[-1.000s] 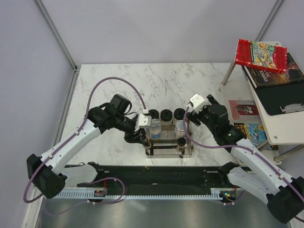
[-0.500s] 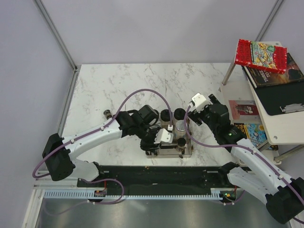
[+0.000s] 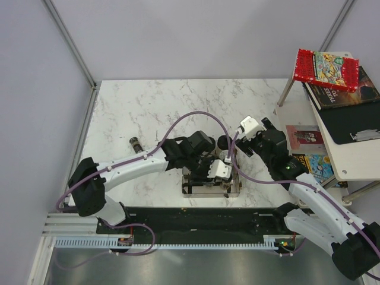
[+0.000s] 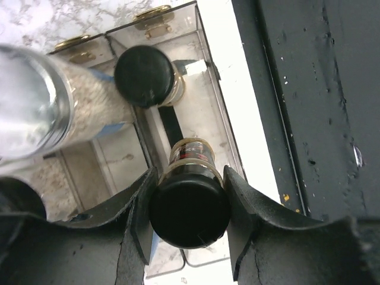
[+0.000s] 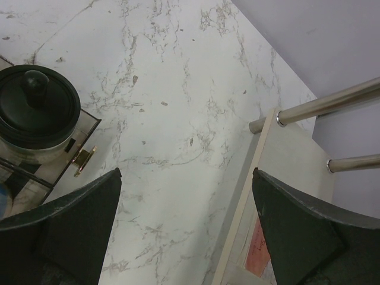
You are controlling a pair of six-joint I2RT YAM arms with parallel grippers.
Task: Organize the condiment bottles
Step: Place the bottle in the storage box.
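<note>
L: my left gripper (image 4: 189, 208) clamped on brown spice bottle (image 4: 190, 155), upright in middle of rack (image 4: 205, 113) front compartment, second spice bottle (image 4: 145, 76) just to its right | R: my right gripper (image 5: 181, 219) spread wide, holding nothing, above table (image 5: 178, 119) by rack's far right corner | stray bottle (image 3: 134, 143) lying near table's left edge

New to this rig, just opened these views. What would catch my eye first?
The left tool grips a dark-capped spice bottle over the clear rack. The right tool hangs wide open above the marble table, beside a black-lidded jar.
</note>
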